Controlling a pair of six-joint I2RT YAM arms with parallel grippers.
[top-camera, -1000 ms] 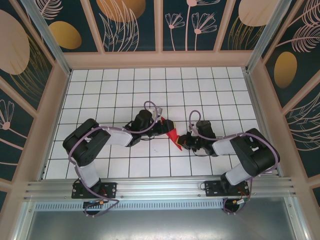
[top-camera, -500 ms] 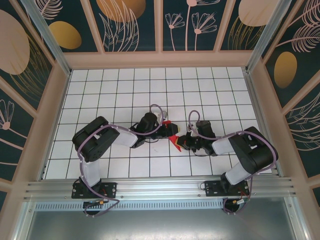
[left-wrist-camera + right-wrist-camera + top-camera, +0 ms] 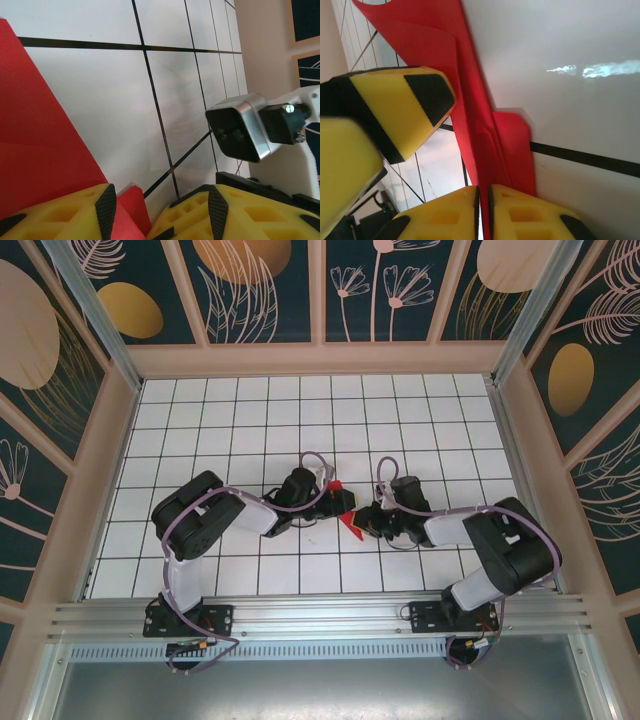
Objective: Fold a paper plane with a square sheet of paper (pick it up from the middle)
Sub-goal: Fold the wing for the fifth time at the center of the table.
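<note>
the paper [image 3: 347, 519] sits mid-table [image 3: 250, 420], between the two claws. the left claw [image 3: 327, 492] is just left of it and a little behind; the right claw [image 3: 362, 525] is at its near right end, that end between its fingers [image 3: 520, 215].

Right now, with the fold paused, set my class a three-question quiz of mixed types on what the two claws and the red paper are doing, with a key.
1. True or false: the right claw has its fingers almost together on the red paper.
2. The jaws of the left claw stand: A. wide apart; B. pressed flat together; C. clamped round a pen.
3. Fill the gap: seen from above, the paper lies ____ the two claws.
Key: 1 true; 2 A; 3 between.
</note>
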